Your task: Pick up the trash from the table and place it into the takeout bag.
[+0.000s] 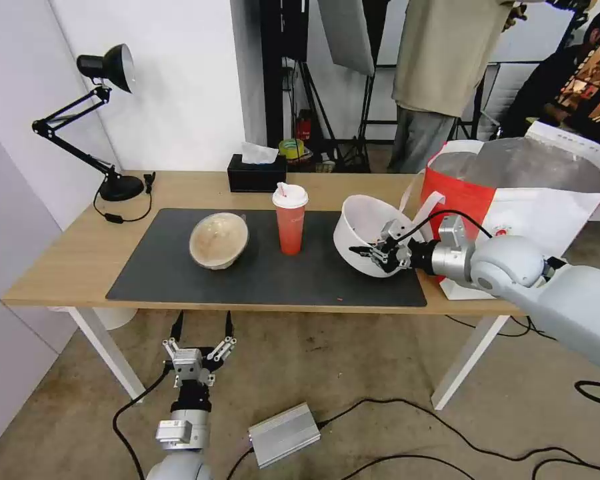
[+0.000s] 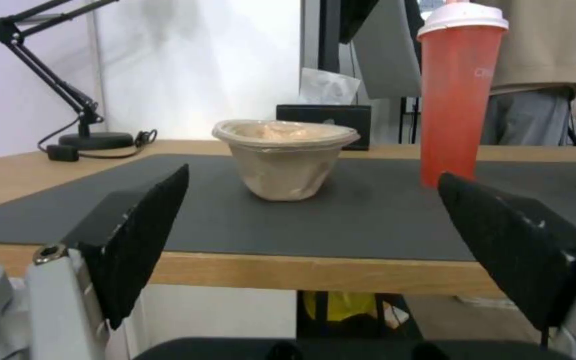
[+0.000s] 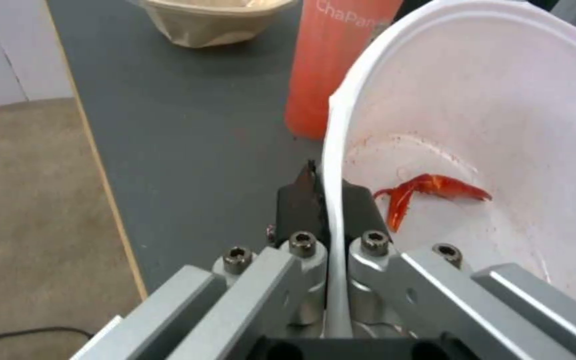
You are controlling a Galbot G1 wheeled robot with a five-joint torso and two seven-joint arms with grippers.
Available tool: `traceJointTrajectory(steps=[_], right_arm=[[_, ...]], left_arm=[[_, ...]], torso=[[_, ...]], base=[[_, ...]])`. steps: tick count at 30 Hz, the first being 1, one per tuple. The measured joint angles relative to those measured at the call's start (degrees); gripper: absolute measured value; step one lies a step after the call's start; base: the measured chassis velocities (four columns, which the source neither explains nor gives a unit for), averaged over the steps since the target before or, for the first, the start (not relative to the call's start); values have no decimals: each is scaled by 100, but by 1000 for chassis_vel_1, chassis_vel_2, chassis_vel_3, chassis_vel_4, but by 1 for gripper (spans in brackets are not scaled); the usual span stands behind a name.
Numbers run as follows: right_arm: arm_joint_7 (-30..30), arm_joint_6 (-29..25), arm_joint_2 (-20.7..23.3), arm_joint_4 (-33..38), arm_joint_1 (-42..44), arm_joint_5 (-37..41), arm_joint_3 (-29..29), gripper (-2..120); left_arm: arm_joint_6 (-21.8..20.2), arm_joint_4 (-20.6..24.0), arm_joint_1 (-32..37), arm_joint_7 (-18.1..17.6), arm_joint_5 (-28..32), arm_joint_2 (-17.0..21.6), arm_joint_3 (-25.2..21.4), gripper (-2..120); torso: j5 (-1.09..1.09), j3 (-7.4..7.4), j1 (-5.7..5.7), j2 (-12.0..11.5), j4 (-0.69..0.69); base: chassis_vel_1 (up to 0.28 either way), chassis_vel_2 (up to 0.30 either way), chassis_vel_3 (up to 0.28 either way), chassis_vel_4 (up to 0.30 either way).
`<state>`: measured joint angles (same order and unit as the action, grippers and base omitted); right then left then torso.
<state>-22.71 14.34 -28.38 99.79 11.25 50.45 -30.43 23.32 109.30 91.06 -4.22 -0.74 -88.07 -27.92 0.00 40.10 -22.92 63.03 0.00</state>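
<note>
My right gripper is shut on the rim of the white bowl, which is tilted above the right end of the dark mat. A red food scrap lies inside the bowl. The tall red drink cup stands at the mat's middle. Left of the cup sits the beige bowl. Behind my right wrist the red-and-white takeout bag stands open on the table's right end. My left gripper is held open in front of the table's front edge.
A black tissue box and a black desk lamp stand along the table's back edge. A silver box and cables lie on the floor. People stand behind the table.
</note>
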Motion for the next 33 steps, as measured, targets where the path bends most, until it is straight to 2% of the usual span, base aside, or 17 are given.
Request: traceJointTrajectory(steps=[19, 33], right_arm=[[-142, -83, 285, 588, -353, -46, 13, 0], [-144, -145, 503, 966, -605, 182, 386, 0]], left_arm=[[105, -103, -7, 9, -57, -57, -5, 100], [123, -157, -22, 9, -129, -86, -14, 100]], torso=[[0, 0, 0, 0, 0], [0, 0, 0, -1, 1]], base=[[0, 0, 0, 0], [0, 0, 0, 0]])
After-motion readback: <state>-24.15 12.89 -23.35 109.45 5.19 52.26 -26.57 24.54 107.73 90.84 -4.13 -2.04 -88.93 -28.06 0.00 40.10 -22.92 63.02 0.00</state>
